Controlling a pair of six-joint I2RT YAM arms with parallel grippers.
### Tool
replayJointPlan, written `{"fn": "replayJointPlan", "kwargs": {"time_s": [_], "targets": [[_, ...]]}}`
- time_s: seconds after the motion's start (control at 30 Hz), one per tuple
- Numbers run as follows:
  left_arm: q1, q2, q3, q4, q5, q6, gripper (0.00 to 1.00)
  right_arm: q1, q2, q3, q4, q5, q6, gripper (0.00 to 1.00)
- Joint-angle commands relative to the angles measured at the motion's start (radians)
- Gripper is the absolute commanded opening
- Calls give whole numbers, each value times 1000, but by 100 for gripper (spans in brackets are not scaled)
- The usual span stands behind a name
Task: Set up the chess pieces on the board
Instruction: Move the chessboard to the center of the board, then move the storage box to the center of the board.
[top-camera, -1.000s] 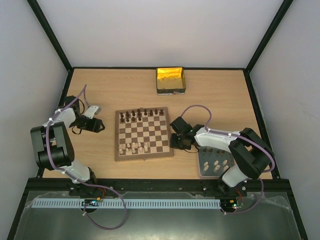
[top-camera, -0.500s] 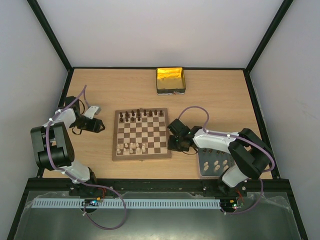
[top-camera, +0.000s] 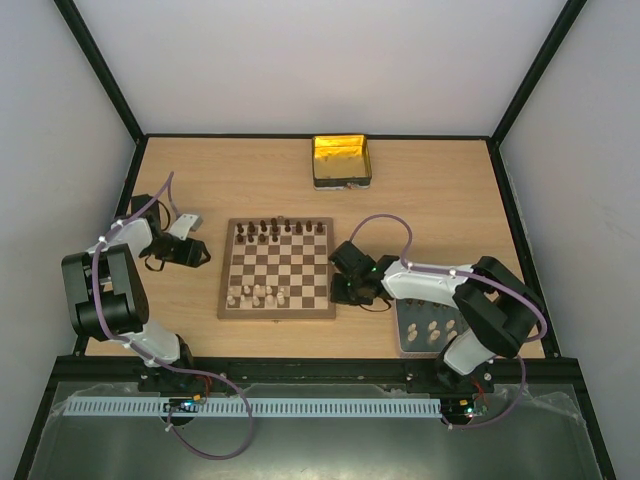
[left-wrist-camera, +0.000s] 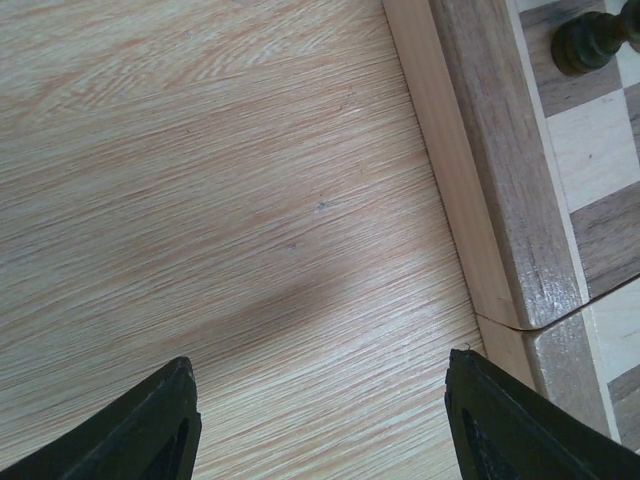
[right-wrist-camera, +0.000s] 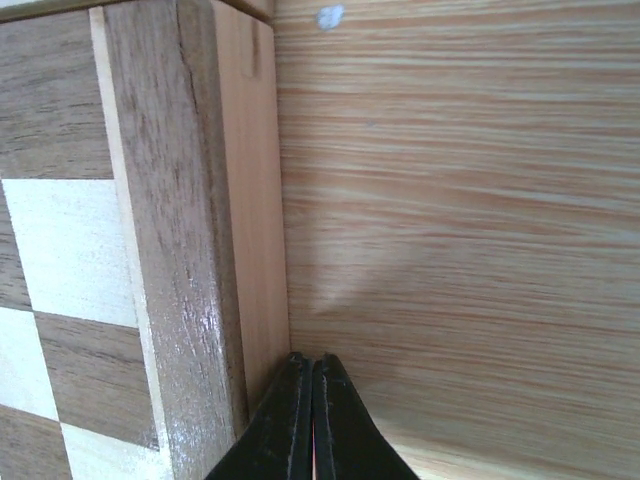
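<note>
The board (top-camera: 277, 313) lies mid-table. Dark chess pieces (top-camera: 278, 229) stand along its far rows and a few cream pieces (top-camera: 258, 294) along its near rows. My right gripper (top-camera: 338, 288) is shut and empty. In the right wrist view its tips (right-wrist-camera: 312, 362) press against the board's right side (right-wrist-camera: 170, 200). My left gripper (top-camera: 205, 253) hovers low over the table just left of the board. The left wrist view shows it open (left-wrist-camera: 322, 362) with bare table between its fingers, the board's rim (left-wrist-camera: 500, 200) by its right finger and one dark piece (left-wrist-camera: 590, 40) at the top corner.
A grey tray (top-camera: 404, 330) with several cream pieces sits at the near right, under the right arm. A yellow-gold tin (top-camera: 342, 161) stands at the back centre. Black frame rails border the table on all sides.
The board has slid left and squared up a little, with the shut right gripper following against its right edge. The left arm has stayed where it was.
</note>
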Motion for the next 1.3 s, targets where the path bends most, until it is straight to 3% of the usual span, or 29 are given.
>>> {"fn": "replayJointPlan", "kwargs": {"time_s": [0.0,0.3,0.37,0.47,0.53,0.77,1.03,1.27], "targets": [[5,-4,-14,5,3,-4,68,25,41,5,-13,-5,12,2],[6,-14,-3,0,-10,-6,68,19,-19,56,-162,135,-7,3],[5,-14,-3,0,-11,-7,68,8,-52,73,-206,168,-11,11],[5,-14,-3,2,-10,-9,68,-20,-120,80,-260,212,-13,44],[5,-11,-2,3,-9,-9,68,-50,-166,79,-295,231,-17,50],[5,-1,1,6,-3,-13,68,-109,-307,111,-409,325,-56,53],[6,13,16,4,1,-22,67,-150,-346,45,-428,321,-23,43],[6,8,19,-3,0,-24,66,-170,-367,-3,-427,320,-10,41]]}}
